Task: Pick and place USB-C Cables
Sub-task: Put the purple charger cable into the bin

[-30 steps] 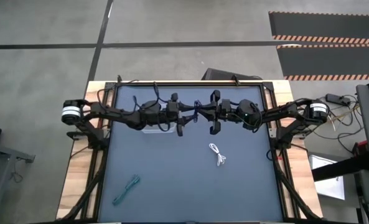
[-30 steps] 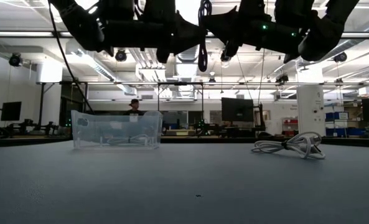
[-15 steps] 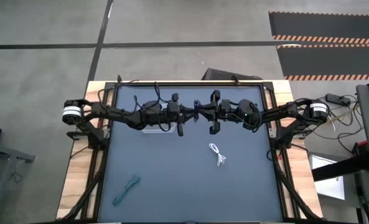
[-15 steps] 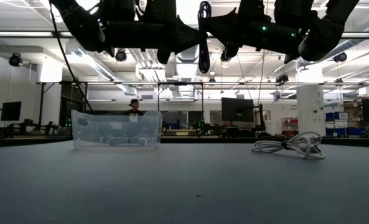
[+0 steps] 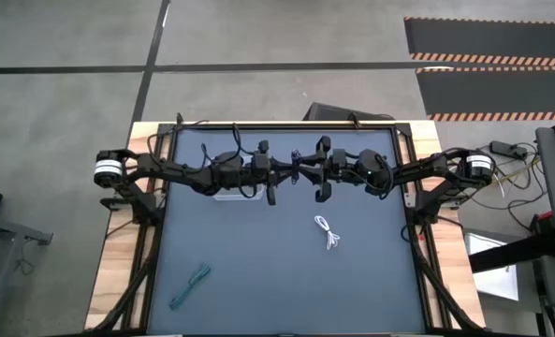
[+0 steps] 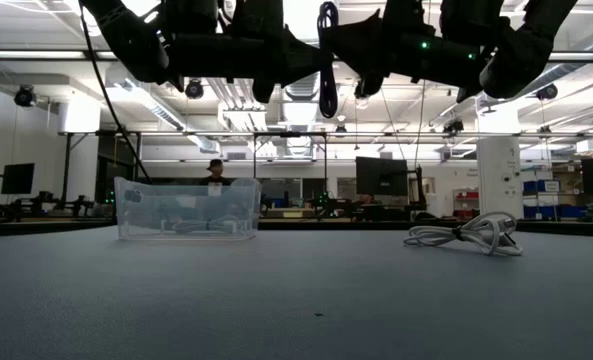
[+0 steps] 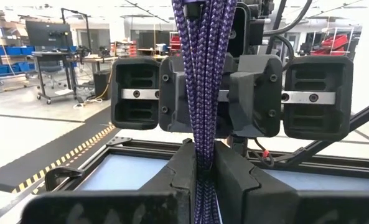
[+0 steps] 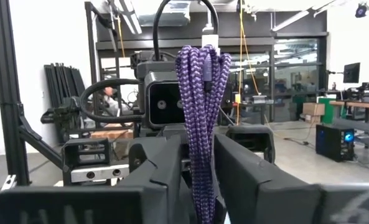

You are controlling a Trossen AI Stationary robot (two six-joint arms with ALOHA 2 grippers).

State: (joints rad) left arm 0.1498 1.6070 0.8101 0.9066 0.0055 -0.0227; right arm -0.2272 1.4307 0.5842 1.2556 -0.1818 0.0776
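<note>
1. Hanging in the air between the two grippers, the purple cable is a folded bundle of braided strands, high above the table and just beside the clear box.
2. The left gripper has its jaws pressed tight on the lower part of the bundle, so this gripper holds it.
3. The right gripper faces the left one; its jaws stand on both sides of the same bundle, and they are loosening.
4. I judge the purple cable light, soft and flexible; the braid gives friction, so it should not slip easily, but free loops can swing or catch.
5. The best hold seems to be across the middle of the bundle, where all strands lie together, not on the plug ends.
6. The white cable lies on the table, well apart from the clear box.
7. The teal cable lies farther from the clear box, near the table's front edge.
8. Both will probably behave the same: light and limp.
</note>
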